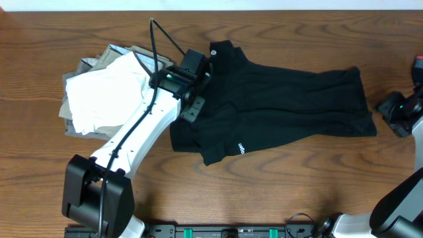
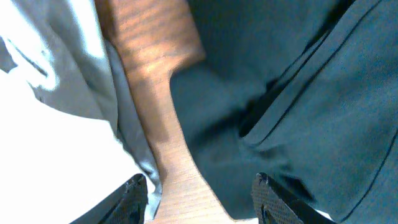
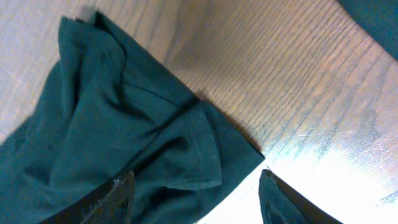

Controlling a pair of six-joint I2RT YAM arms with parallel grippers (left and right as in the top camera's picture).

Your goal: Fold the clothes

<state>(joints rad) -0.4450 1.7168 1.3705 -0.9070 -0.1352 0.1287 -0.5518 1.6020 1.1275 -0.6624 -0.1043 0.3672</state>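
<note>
Left hand [image 2: 202, 202] gapes over one edge of the black T-shirt [image 1: 284, 106]; right hand [image 3: 196, 202] gapes empty over its opposite end

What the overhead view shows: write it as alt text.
A black T-shirt lies crumpled across a wooden table, the left gripper over its left edge. A pile of white and grey clothes sits left of it; the right gripper is off its right end.

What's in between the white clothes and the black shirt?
Bare wooden table, shown in the left wrist view; overhead, the left arm mostly hides it.
</note>
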